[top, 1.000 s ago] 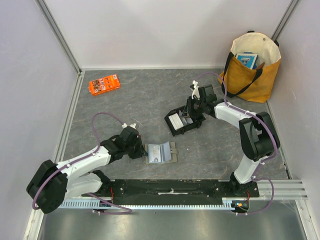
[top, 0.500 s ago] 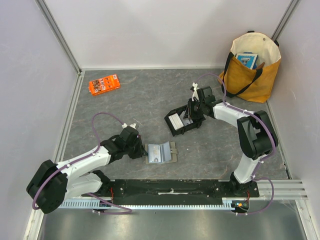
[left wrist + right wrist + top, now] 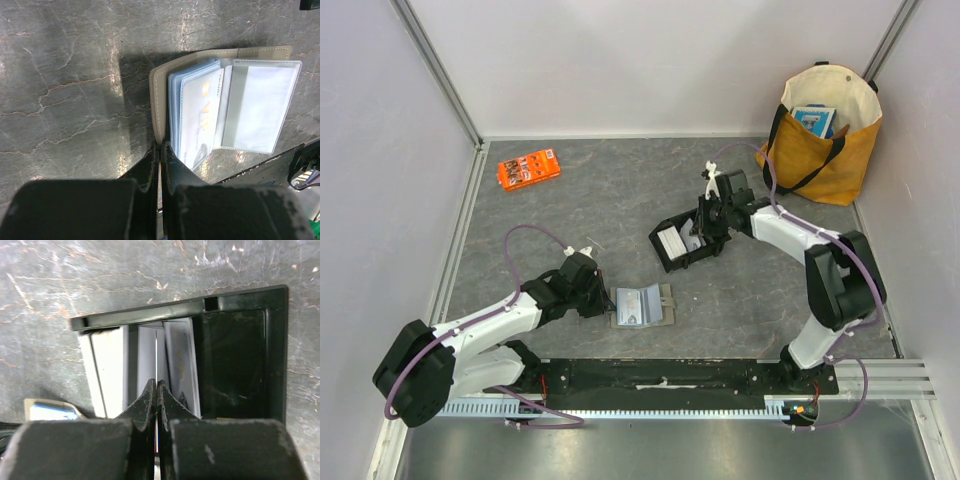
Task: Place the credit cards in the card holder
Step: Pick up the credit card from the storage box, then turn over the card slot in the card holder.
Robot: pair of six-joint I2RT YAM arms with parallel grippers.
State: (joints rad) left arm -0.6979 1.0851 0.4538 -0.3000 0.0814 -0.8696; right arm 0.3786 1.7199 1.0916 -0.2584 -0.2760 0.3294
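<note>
From above, the left pincer [image 3: 608, 301] lies low on the grey, marble-veined table [image 3: 590, 200], its jaws closed at the near-left edge of the card holder [image 3: 642, 305], a flat taupe square lying open just beyond its tips with a pale blue inner face; the right pincer [image 3: 703, 232] points down into the black tray [image 3: 672, 262], a shallow hard-walled rectangle, with pale credit cards [image 3: 670, 241] stacked just to its left; an orange packet [image 3: 528, 168] lies far off beyond the left pincer; a mustard canvas tote bag [image 3: 825, 125] with black straps stands behind and to the right of the right pincer. From the left wrist, the left pincer [image 3: 161, 150] is pressed shut on the stitched taupe cover of the card holder [image 3: 159, 95]; straight ahead of the tips and slightly right, glossy bluish sleeves fan out, one with a whitish card in it, and a clear plastic sleeve [image 3: 257, 110] lies flat farther right. From the right wrist, the right pincer [image 3: 157, 385] has its matte black jaws closed tip to tip inside the black tray [image 3: 235, 355]; thin whitish credit cards [image 3: 177, 360] stand on edge on both sides of the tips; one pale edge runs straight out from the seam, though whether it is pinched cannot be told.
</note>
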